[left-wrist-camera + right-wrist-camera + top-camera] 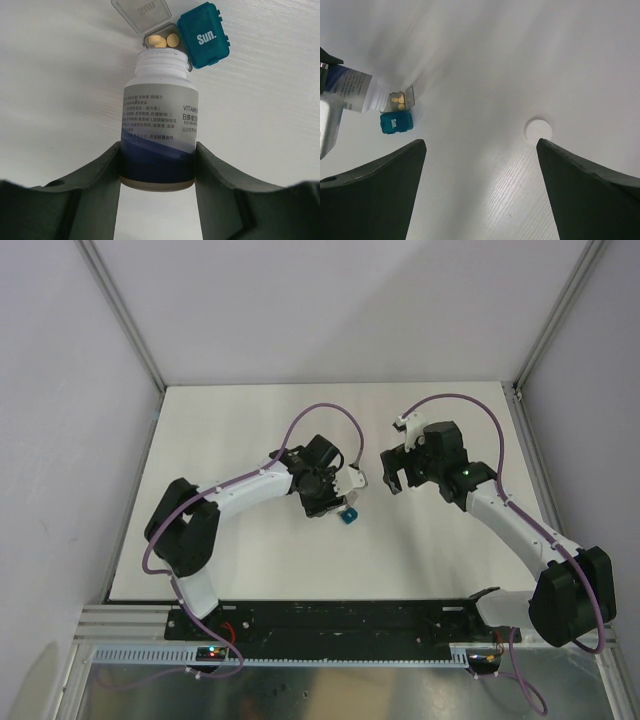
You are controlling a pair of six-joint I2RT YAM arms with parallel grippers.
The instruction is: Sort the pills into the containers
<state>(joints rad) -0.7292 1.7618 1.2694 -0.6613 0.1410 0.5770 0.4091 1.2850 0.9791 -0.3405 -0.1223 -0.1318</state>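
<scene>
My left gripper (158, 150) is shut on an uncapped white pill bottle (159, 125) with a blue label, and holds it tilted. The bottle's mouth is at the open grey compartment (162, 41), which holds a few yellow pills. The joined teal compartment (204, 35), marked "Sun.", is closed. In the top view the teal compartment (349, 517) sits just below the left gripper (333, 505). My right gripper (481, 145) is open and empty above bare table. It sees the teal compartment (396, 121) and the bottle (352, 90) at its far left.
A round white cap (539, 129) lies flat on the white table, by the right finger's tip. The grey compartment's clear lid (142, 14) stands open. Metal frame posts and pale walls bound the table (250, 560).
</scene>
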